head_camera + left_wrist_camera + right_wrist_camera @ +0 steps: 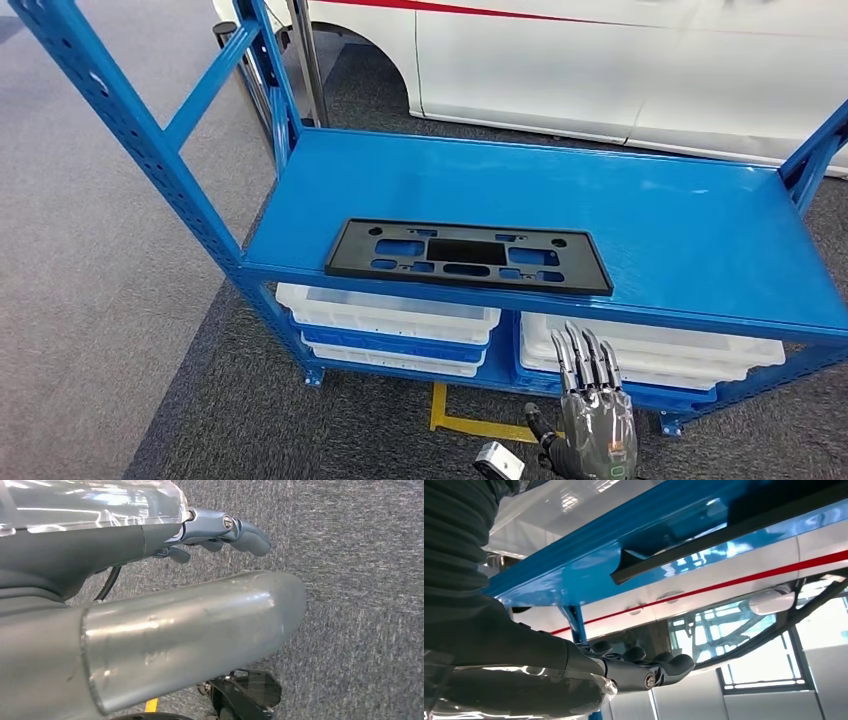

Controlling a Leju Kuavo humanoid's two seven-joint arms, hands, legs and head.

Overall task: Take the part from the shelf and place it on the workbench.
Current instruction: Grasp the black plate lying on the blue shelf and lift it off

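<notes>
Reach step: right hand (pixel 590 400) below shelf (pixel 650 200) front edge, fingers straight, apart, empty. Part (pixel 468 256) untouched on shelf. Next: rise, grasp part's near edge. Left hand (pixel 220 532) hangs, fingers curled, empty.

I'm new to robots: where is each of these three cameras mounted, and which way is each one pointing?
Head view: high on the robot, looking forward and down at the flat black plastic part with cut-outs on the blue metal shelf; the right hand rises from below.
Left wrist view: behind the left hand on a hanging arm, facing grey carpet.
Right wrist view: behind the right hand, looking up along the shelf's edge.
Shared: head and right wrist views both show the black part, the shelf and the right hand.
</notes>
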